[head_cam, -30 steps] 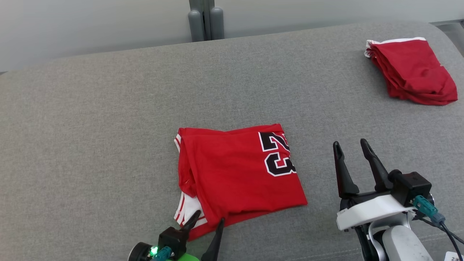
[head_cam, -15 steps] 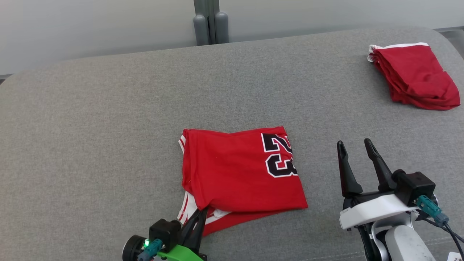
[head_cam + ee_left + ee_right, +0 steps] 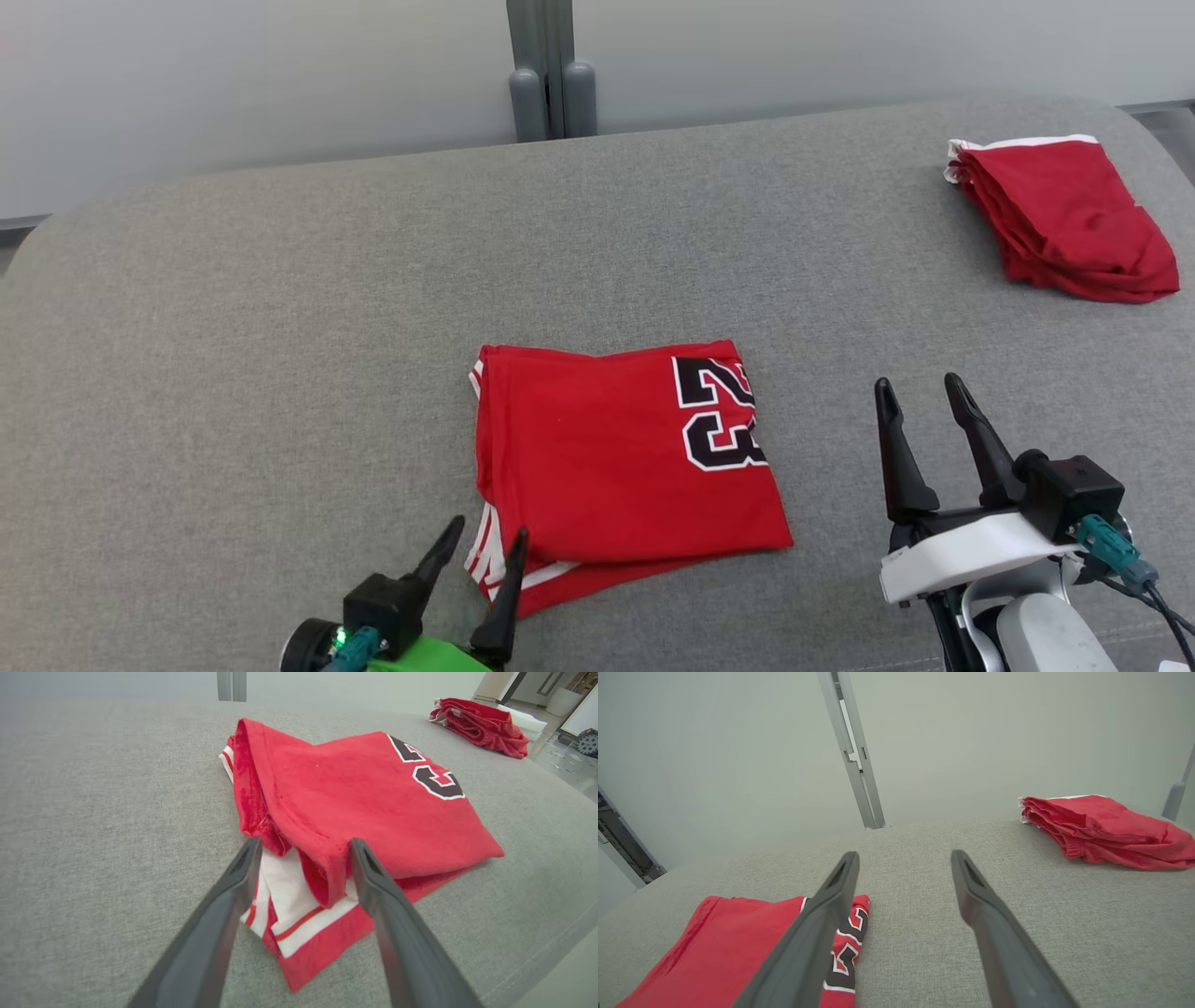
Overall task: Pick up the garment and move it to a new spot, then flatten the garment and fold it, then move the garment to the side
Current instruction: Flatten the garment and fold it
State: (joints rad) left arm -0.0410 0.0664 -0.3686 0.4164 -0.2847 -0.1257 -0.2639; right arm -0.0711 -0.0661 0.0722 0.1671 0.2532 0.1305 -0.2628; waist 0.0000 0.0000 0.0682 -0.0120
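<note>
Fingers spread, the left gripper [image 3: 488, 534] brackets the folded red jersey's [image 3: 625, 457] near corner, having just let it go.

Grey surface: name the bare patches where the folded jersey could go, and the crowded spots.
Widest bare patch: the grey surface left of the jersey, out to its edge. Also the strip behind the jersey, and the stretch between jersey and red pile. Crowded: the near edge, with the left gripper astride the jersey's corner and the right gripper alongside.

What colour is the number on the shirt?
The number is black, outlined white; clearest in head view.
</note>
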